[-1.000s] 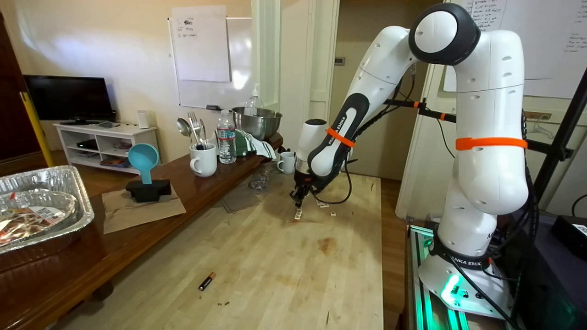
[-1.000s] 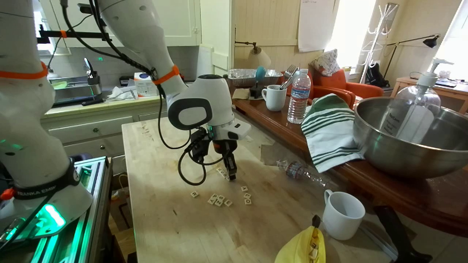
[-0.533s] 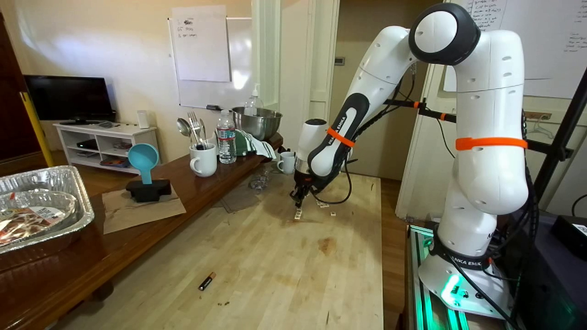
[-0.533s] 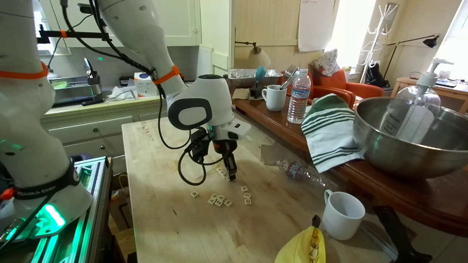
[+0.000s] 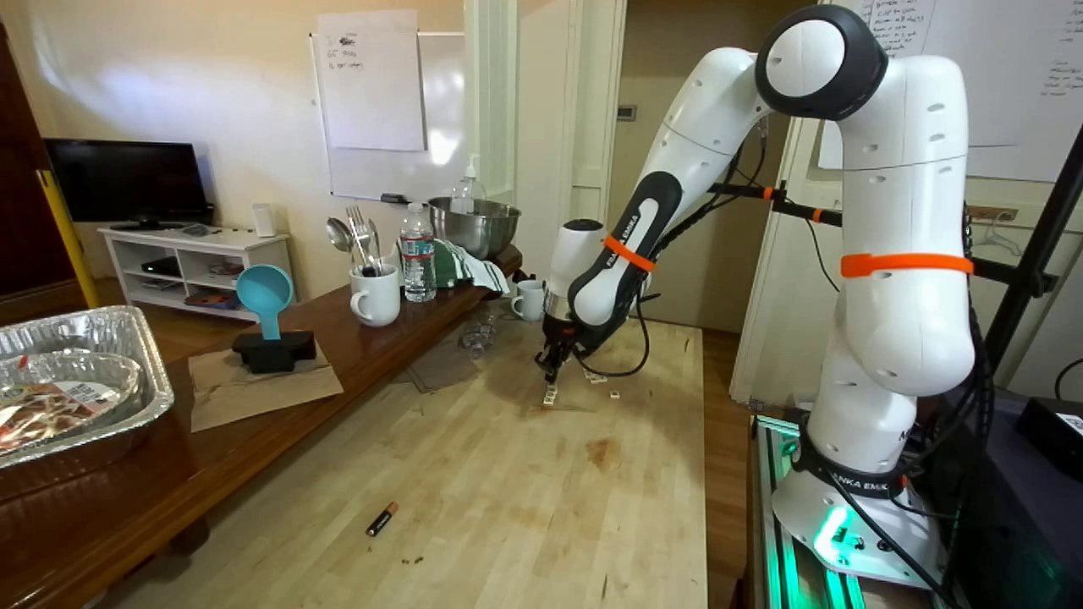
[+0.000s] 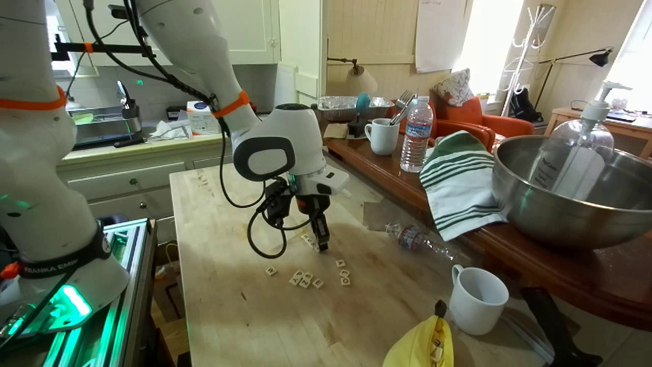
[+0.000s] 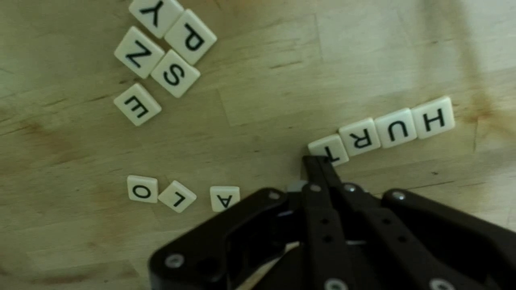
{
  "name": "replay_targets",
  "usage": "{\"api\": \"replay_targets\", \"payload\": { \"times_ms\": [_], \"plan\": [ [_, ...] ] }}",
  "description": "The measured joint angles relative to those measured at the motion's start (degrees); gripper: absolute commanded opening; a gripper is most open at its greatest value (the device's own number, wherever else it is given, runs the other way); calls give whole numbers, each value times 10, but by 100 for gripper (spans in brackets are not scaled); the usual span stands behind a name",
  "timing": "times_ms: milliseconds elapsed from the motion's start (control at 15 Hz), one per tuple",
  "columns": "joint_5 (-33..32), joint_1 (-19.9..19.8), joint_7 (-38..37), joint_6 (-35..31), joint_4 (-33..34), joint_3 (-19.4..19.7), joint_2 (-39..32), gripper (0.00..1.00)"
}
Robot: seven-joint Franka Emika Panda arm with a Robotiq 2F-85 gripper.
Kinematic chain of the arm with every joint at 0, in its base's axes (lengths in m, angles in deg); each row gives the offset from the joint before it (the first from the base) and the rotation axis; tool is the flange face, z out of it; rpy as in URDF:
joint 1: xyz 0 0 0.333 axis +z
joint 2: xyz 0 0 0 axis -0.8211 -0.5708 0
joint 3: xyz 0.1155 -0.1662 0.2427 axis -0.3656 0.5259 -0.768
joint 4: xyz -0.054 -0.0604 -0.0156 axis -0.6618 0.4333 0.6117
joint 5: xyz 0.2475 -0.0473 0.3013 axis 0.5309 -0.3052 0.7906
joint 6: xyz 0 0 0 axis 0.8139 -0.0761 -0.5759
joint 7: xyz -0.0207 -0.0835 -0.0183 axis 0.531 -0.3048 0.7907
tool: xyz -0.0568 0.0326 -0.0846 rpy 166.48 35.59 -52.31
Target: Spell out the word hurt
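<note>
In the wrist view, the black two-fingered gripper [image 7: 317, 159] is closed, its tips together and partly hiding the T [image 7: 328, 144] of four square cream letter tiles [image 7: 396, 127] spelling HURT in a row toward two o'clock on the pale wooden tabletop [image 7: 262, 100]. Five other cream tiles [image 7: 175, 75] lie toward ten o'clock from the tips.
</note>
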Motion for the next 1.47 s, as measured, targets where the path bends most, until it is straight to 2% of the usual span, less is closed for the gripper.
{"api": "replay_targets", "payload": {
  "times_ms": [600,667,733,800,1067,1333,1400,1467],
  "plan": [
    [8,-1,7,0,-10,-9,31,0],
    [12,-1,13,0,-13,-13,35,26],
    [20,-2,23,1,-17,-20,40,27],
    [30,-4,36,2,-21,-28,45,32],
    [68,-8,95,9,-34,-56,62,62],
    [83,-9,140,24,-39,-65,73,92],
    [84,-9,153,33,-39,-65,76,98],
    [84,-9,166,42,-39,-65,79,100]
  ]
}}
